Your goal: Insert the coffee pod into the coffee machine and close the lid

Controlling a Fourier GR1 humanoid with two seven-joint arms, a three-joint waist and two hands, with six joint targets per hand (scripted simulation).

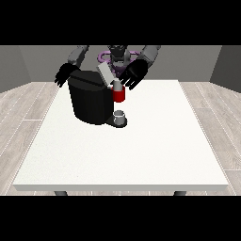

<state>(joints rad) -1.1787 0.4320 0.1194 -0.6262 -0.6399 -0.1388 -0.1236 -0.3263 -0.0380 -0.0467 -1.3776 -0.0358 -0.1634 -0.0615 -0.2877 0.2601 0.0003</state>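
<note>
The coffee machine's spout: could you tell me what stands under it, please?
A small grey cup stands on the machine's base under the red-fronted spout. The coffee machine hides the table behind it.

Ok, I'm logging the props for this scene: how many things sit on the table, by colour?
Black: 1, the coffee machine
Red: 1, the pod holder
Grey: 3, the raised lid, the cup and the coffee pod
Total: 5, all on the white table

Bare room — grey walls (19,66), wood-plank floor (28,103), white table (141,155)
</note>
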